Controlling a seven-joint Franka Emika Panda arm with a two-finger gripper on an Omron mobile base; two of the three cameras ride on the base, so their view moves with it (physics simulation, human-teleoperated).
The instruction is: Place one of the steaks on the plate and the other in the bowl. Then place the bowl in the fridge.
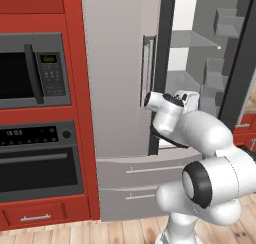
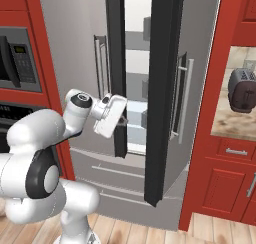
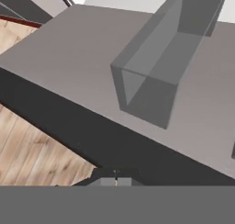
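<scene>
Grey steel fridge (image 2: 80, 48) w/ doors ajar; gripper (image 2: 121, 119) shut, empty, at left door's edge. Bowl placement apparently still pending.

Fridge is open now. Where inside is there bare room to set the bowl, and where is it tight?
Free: the grey shelf in the fridge, between the door edge and the back wall. Crowded: the door bins on the right door. The gripper, shut, sits in the narrow gap between the doors.
</scene>
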